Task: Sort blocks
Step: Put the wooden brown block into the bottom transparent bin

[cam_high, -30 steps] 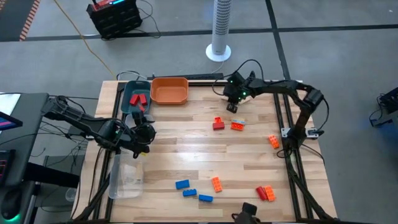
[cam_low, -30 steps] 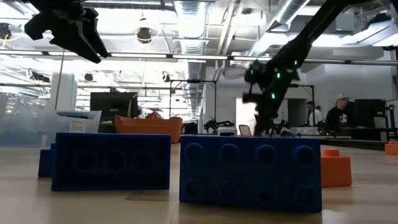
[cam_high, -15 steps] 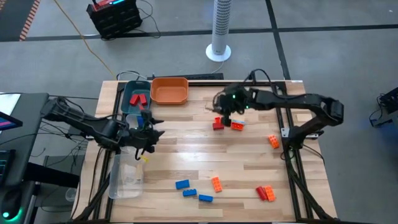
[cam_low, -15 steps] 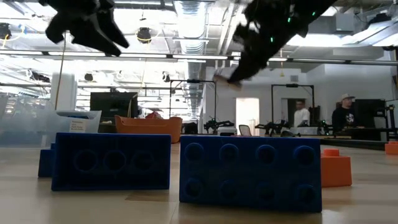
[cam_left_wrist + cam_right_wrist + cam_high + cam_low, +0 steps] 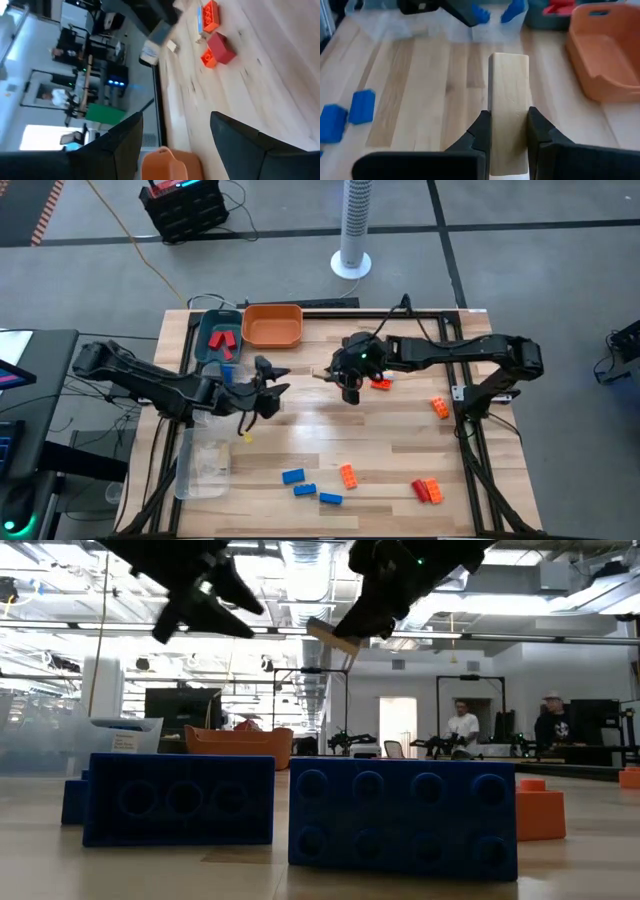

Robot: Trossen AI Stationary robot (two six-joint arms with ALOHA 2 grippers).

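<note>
My right gripper [image 5: 343, 383] hangs over the middle of the table, shut on a pale tan wooden block [image 5: 508, 107], which the low view [image 5: 333, 638] shows high above the table. My left gripper [image 5: 272, 383] hovers open to the left of it and holds nothing [image 5: 172, 142]. Loose bricks lie flat on the wood: red and orange ones [image 5: 380, 383] beside my right gripper, an orange one [image 5: 440, 407], a red-orange pair [image 5: 428, 490], an orange one [image 5: 348, 476] and three blue ones [image 5: 304, 489] near the front edge. My right gripper pinches the wooden block between its two fingers [image 5: 482, 132], which lie on the block's long side faces near its rear end [image 5: 507, 145]. The fingers run along the block, reaching from the table's right. The block's free end [image 5: 508, 62] sticks out past the fingertips. It is lifted clear and tilted.
At the table's far left stand a teal tray [image 5: 207, 340] with red bricks and an orange tray [image 5: 272, 327]. A clear tray [image 5: 203, 465] lies along the left edge. Two blue bricks [image 5: 180, 798] fill the low view's foreground. People stand in the room beyond.
My right gripper has swung from the table's far right part toward the left and the near side, to the middle, rising as it went, with the wooden block between its fingers. My left gripper has moved toward the right, closer to the right gripper.
</note>
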